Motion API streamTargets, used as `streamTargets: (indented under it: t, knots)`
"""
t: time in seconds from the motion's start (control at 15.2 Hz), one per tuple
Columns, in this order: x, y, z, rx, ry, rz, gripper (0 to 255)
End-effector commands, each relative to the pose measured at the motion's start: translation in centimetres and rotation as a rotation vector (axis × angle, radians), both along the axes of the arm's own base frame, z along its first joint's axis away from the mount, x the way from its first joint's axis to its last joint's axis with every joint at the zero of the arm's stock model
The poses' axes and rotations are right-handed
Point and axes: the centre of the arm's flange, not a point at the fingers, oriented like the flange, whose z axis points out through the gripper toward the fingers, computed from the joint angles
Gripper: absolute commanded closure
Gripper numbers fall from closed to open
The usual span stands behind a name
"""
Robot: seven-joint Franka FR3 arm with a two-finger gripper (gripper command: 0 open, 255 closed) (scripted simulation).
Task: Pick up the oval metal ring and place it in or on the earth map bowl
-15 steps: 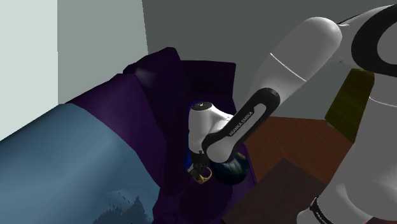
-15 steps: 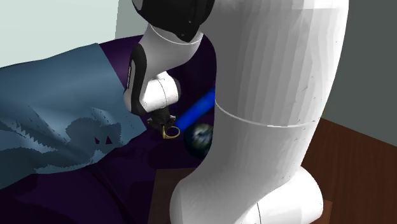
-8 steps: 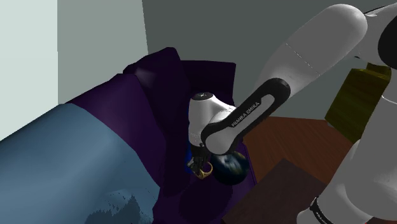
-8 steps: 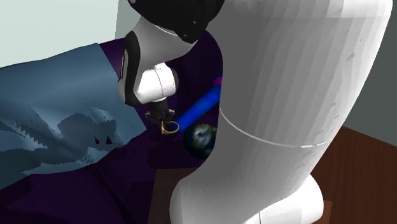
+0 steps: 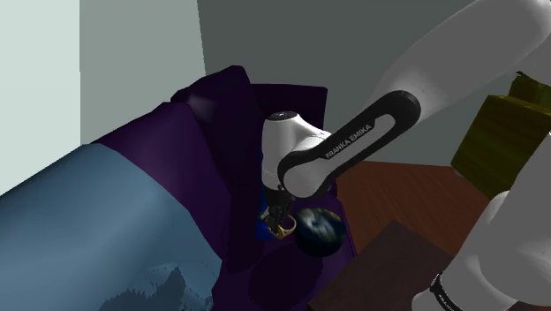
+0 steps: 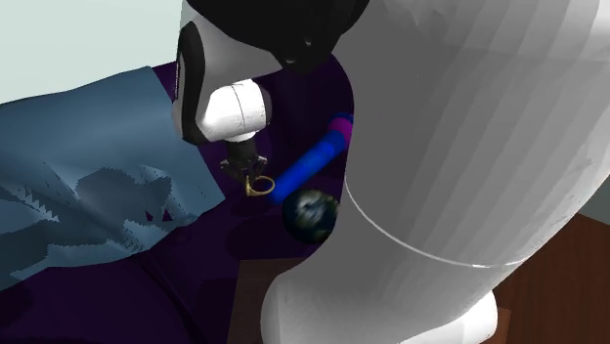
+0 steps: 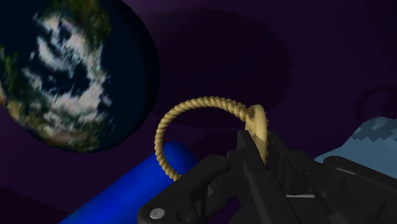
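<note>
The ring [image 7: 205,101] is dull gold, ribbed along most of its loop with a twisted, rope-like pattern. The bowl [image 7: 70,70] is deep navy, mottled with white cloud swirls and patches of green and brown land. The cylinder [image 6: 308,166] is bright blue with a magenta end. The gripper [image 7: 256,147] is black all over. The arm [image 5: 289,146] is white, with one black link bearing white lettering. The bed cover [image 5: 212,124] is dark purple, and the blanket [image 6: 88,186] is slate blue with jagged darker blotches. The side wall [image 5: 132,53] is pale greenish white, the back wall [image 5: 291,40] is grey, the floor [image 5: 397,190] is reddish brown, and the block [image 5: 494,132] is olive yellow.
</note>
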Motion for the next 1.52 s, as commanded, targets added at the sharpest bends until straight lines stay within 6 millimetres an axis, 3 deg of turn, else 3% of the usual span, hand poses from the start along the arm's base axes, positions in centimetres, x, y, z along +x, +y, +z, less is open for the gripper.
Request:
streamTargets:
  t: [0.0,0.4,1.12,1.45]
  knots:
    - [-0.1,0.0,1.1,0.000,0.000,0.000,255]
    - [-0.1,0.0,4.1,0.000,0.000,0.000,255]
    - [-6.2,-13.3,5.9,0.000,0.000,0.000,255]
    - [-6.2,-13.3,3.2,0.000,0.000,0.000,255]
